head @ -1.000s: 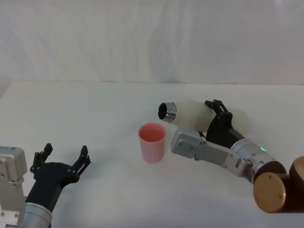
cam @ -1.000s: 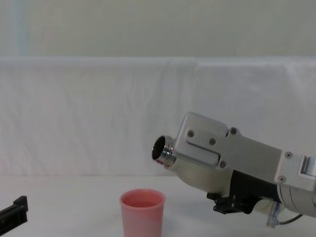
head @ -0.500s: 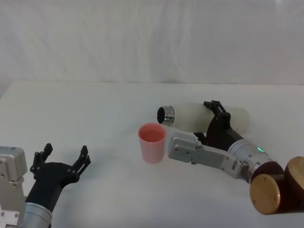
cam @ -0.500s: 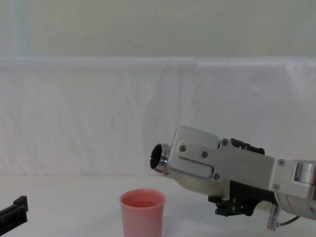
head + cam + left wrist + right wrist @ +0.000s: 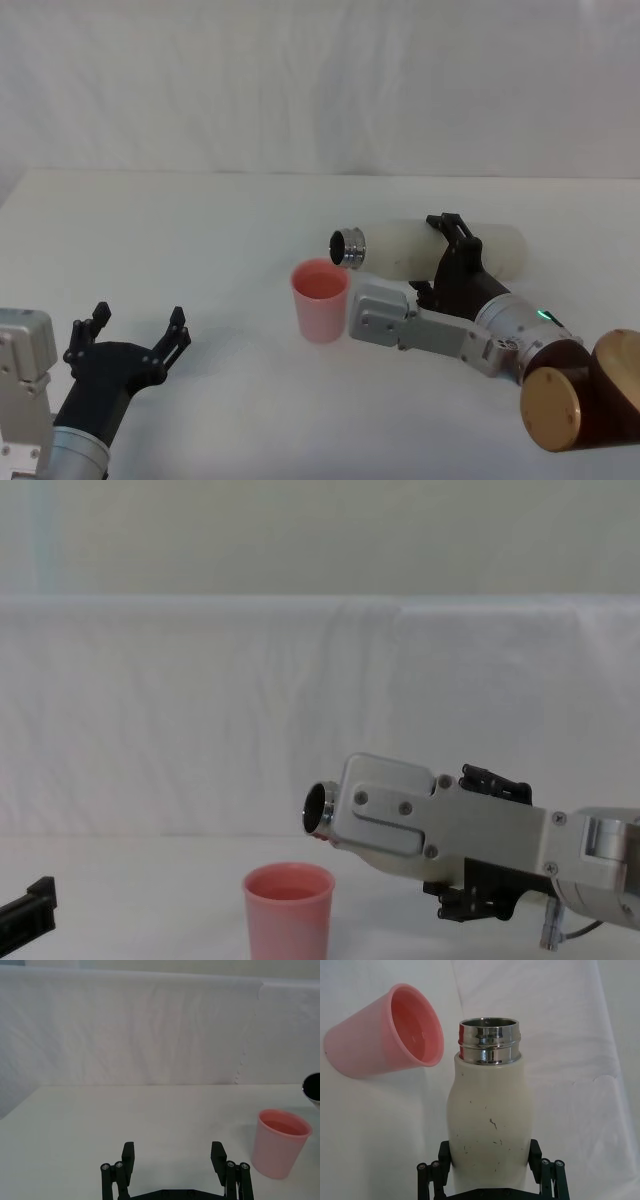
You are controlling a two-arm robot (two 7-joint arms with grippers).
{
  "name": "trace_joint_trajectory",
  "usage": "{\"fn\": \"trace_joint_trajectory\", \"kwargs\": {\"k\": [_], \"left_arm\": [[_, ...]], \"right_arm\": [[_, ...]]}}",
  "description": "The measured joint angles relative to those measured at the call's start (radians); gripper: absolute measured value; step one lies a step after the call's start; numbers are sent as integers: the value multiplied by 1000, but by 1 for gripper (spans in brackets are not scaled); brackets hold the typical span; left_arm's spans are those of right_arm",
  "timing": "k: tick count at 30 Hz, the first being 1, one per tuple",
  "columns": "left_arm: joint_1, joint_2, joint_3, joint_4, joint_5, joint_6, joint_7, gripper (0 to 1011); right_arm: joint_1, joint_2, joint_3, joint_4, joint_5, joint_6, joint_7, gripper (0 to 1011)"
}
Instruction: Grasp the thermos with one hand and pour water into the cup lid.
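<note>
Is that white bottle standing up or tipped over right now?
Tipped. The bottle lies almost level in the right claw, its open steel mouth pointing toward the pink cup, which stands upright on the table.

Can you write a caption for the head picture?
Right gripper tips the thermos toward the pink cup lid.

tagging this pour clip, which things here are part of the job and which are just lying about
Part of the job:
- thermos, tipped on its side
- cup lid, upright under its mouth
- right gripper, clamped on the thermos

Not in use:
- left gripper, open, parked near the table's front edge
</note>
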Motion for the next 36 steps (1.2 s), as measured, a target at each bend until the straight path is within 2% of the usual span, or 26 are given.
{"fn": "trace_joint_trajectory", "kwargs": {"k": [19, 36], "left_arm": [[0, 0, 0, 0, 0, 0, 0, 1001], [0, 0, 0, 0, 0, 0, 0, 1001]], "right_arm": [[23, -2, -22, 27, -43, 3, 4, 952], [54, -1, -58, 54, -115, 15, 7, 952]]}}
